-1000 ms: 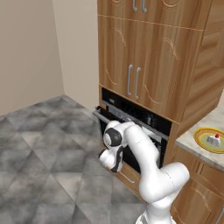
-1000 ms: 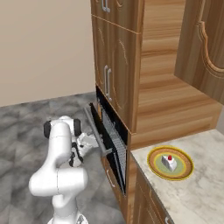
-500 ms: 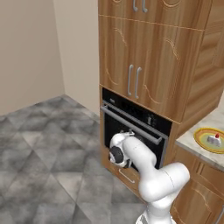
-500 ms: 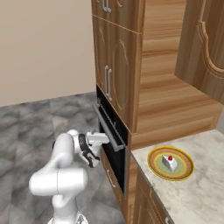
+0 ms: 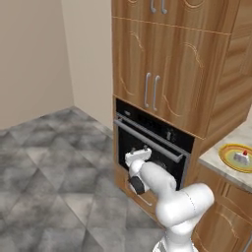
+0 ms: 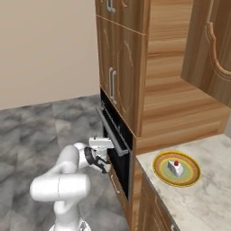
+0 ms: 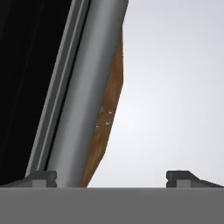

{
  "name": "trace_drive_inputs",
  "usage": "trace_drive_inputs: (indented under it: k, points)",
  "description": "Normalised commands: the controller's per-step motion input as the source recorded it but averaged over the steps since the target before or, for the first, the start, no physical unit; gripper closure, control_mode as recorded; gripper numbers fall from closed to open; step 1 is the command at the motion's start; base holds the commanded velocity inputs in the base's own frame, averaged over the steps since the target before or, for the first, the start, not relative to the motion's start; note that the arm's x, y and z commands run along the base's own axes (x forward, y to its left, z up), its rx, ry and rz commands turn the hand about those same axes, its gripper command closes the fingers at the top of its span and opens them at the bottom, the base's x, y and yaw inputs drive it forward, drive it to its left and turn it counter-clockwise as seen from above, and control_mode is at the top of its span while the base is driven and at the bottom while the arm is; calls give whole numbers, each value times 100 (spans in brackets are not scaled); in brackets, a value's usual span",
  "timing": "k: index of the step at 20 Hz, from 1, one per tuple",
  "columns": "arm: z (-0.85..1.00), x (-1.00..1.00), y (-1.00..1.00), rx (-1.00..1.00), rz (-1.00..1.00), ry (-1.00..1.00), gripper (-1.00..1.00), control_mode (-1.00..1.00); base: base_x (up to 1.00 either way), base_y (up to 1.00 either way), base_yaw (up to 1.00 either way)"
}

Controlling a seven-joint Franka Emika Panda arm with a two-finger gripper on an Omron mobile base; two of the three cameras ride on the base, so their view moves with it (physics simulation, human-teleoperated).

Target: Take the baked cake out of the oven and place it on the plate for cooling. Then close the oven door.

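A white Franka arm presses its gripper point(image 6: 104, 159) against the black oven door point(image 5: 147, 155), which stands upright and looks all but shut beneath the wooden cabinet doors point(image 5: 160, 81). The baked cake point(image 6: 175, 168), a tiny white piece with a red topping, already sits on the yellow-rimmed plate point(image 6: 162, 173) on the marble counter point(image 6: 198, 203), well apart from the oven point(image 6: 113, 146).

In the hand view the two dark fingertips point(image 7: 41, 177) stand wide apart with nothing between them; the door's silver bar handle point(image 7: 89, 94) runs steeply up just inside the left tip (the glass beside it reads as plain black).

With the cake delivered, only the door's last seating seems to remain. The risk, judging from here, is the handle: it lies so close to the left finger that a withdrawal along the wrong line could snag it and drag the door back open. A push too far could also jam the wrist against the panel.
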Motion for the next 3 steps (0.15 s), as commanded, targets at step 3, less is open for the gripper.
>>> trace_drive_inputs:
  k: [3]
  points:
    - [0, 22, -18, -16, -3, 0, -100, -100, 0, 0, 0]
